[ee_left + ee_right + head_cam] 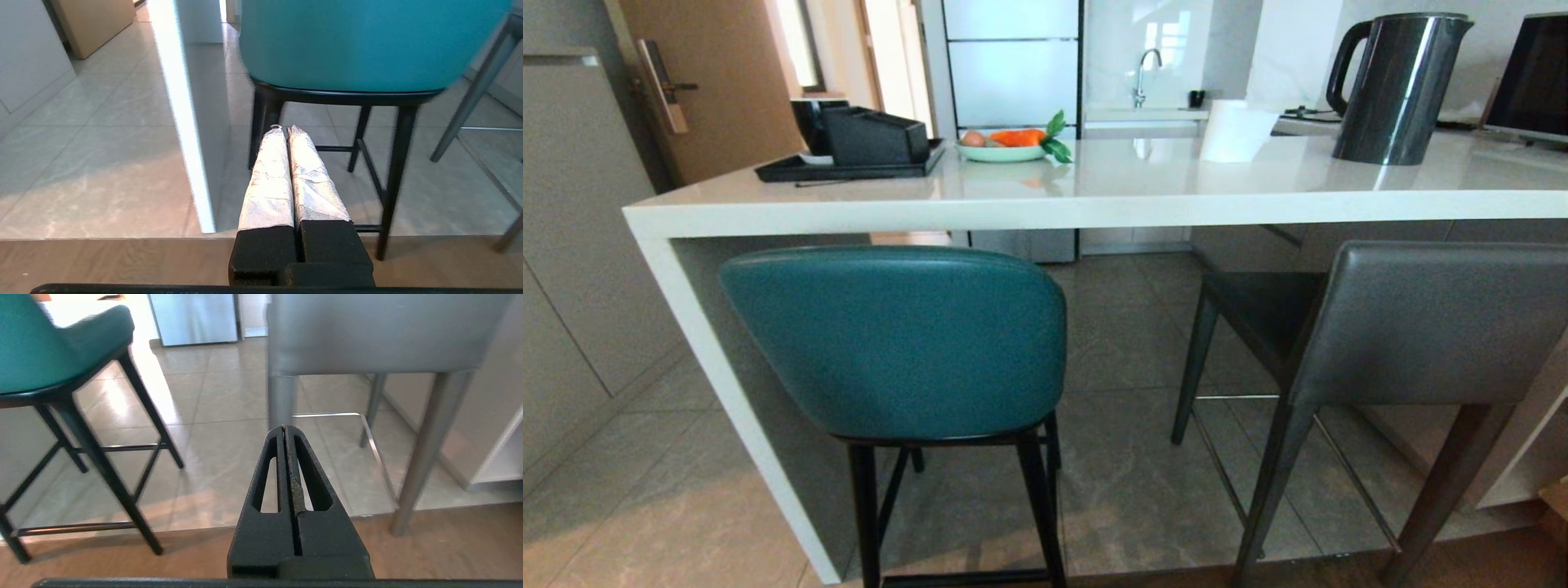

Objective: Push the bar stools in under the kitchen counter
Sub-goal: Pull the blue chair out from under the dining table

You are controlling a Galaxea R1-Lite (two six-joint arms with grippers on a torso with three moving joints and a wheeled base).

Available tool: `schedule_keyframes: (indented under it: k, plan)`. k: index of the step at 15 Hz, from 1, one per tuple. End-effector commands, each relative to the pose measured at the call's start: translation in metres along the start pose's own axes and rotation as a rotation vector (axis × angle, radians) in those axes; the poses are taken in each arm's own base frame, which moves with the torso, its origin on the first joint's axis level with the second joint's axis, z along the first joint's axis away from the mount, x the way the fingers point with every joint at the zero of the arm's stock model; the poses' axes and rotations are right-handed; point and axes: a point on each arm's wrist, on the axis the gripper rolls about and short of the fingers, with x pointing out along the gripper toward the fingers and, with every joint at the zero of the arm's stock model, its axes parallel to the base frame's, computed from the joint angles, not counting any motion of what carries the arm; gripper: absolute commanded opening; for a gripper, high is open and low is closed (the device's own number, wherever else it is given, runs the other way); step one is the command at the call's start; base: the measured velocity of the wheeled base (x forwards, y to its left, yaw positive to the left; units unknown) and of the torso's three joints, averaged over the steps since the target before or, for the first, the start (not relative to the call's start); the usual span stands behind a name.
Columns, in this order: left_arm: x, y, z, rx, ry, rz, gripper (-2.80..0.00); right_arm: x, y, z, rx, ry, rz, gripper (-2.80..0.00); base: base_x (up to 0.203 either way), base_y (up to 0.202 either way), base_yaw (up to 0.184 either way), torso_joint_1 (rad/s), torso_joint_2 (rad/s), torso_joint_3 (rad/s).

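I find the teal stool (363, 45) filling the upper centre of the left wrist view, directly beyond the left gripper (284, 130), jaws pressed shut and empty. The grey stool (380, 335) lies likewise ahead of the closed right gripper (284, 428). Both backs stand short of the kitchen counter (1094, 208) edge in the head view, each arm nearest its own stool.

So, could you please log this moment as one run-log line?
left gripper: shut, idle | right gripper: shut, idle | teal stool, grey stool: backs outside counter edge
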Motion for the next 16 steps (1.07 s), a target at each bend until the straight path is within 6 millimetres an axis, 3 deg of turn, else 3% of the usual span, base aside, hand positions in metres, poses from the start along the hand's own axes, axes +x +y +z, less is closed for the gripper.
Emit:
schedule_keyframes:
  k: [1,9,16]
  plan:
    - [0.0002,0.0,-0.0008,0.0,0.003,0.001,-2.8,0.0005,0.0,-0.0012,0.0,0.006,0.0,-2.8,0.0,0.195,-0.002,0.003,0.0,0.002]
    - [0.0002,0.0,-0.0008,0.0,0.003,0.003,-2.8,0.0005,0.0,-0.0012,0.0,0.006,0.0,-2.8,0.0,0.19,-0.001,0.003,0.0,0.002]
    - [0.0002,0.0,-0.0008,0.0,0.003,0.003,-2.8,0.0003,0.0,-0.0009,-0.012,0.001,0.002,-2.8,0.0,0.015,0.0,0.0,0.0,0.0]
